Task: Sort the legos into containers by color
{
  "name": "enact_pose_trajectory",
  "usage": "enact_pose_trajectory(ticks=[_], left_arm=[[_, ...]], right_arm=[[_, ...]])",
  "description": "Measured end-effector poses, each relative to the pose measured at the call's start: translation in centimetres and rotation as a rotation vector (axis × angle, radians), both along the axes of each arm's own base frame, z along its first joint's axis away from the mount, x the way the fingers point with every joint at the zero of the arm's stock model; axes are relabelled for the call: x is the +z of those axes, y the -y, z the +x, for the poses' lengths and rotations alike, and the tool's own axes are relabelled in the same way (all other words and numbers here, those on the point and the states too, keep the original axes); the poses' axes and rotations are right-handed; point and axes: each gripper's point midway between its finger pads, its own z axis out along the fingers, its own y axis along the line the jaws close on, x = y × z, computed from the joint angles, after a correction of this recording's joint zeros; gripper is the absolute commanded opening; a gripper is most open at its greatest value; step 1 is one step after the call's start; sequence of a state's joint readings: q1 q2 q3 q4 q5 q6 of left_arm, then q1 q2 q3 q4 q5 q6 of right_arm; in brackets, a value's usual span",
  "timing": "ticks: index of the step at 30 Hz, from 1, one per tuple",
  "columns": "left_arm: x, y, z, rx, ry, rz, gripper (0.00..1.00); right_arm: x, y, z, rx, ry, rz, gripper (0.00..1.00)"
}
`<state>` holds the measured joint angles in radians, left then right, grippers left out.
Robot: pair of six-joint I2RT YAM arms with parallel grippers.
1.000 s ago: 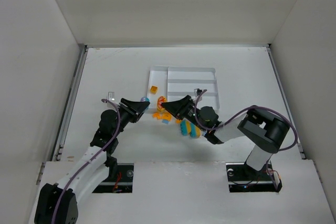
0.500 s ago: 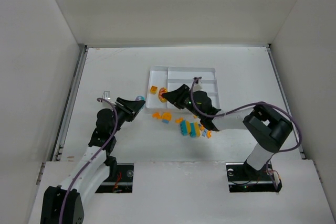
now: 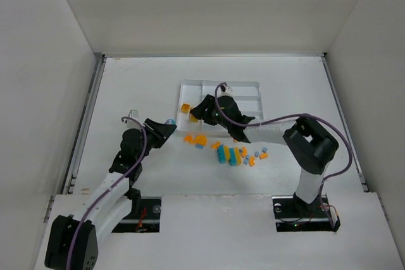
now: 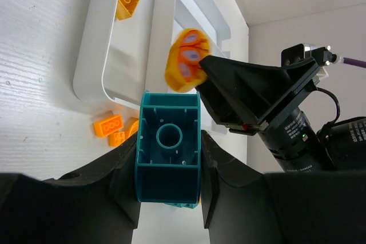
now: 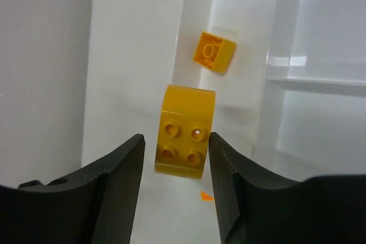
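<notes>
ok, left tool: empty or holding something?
Holding. The left tool is shut on a teal brick, both fingers pressed against its sides, hollow underside facing the wrist camera.

Right gripper [image 3: 195,114] seemingly hangs above the tray's narrow section [image 3: 188,92].

Left tool [image 4: 168,141] clamped on teal lego [image 4: 168,172]; right tool [image 5: 177,141] jaws parted, arm reaching forward-left.

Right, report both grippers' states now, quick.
Left gripper: closed, holding the teal brick.
Right gripper: open, with the yellow brick loose between its fingers and a gap visible on each side.
</notes>
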<state>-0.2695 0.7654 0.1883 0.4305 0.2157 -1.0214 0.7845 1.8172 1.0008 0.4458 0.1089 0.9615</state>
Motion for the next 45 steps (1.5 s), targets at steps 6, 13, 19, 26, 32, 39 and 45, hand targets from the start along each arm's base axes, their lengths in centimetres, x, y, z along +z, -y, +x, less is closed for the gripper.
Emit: enact_pose_trajectory(ticks=[6,13,19,26,32,39,45], left_arm=[[0.4,0.5,0.5,-0.004,0.014,0.040,0.16],[0.9,2.8,1.6,-0.045,0.010,0.110,0.17],[1.8,7.9,4.3,-0.147,0.022,0.222,0.19],[2.5,13.3,10.0,-0.229,0.071,0.350,0.20],[1.8,16.3,15.0,-0.294,0.080,0.424,0.23],[1.2,19.7,18.3,-0.404,0.099,0.452,0.25],[0.1,20.4,20.6,-0.461,0.077,0.444,0.26]], right_arm=[[-0.6,0.9,0.7,-0.018,-0.004,-0.046,0.69],[3.1,5.1,0.6,-0.077,0.085,-0.059,0.63],[6.6,11.9,-1.0,-0.193,0.201,-0.083,0.63],[5.0,16.2,-3.3,-0.243,0.228,-0.195,0.65],[4.6,17.6,-4.5,-0.239,0.252,-0.236,0.66],[4.0,17.5,-4.9,-0.203,0.259,-0.264,0.67],[4.5,17.7,-5.4,-0.191,0.278,-0.253,0.69]])
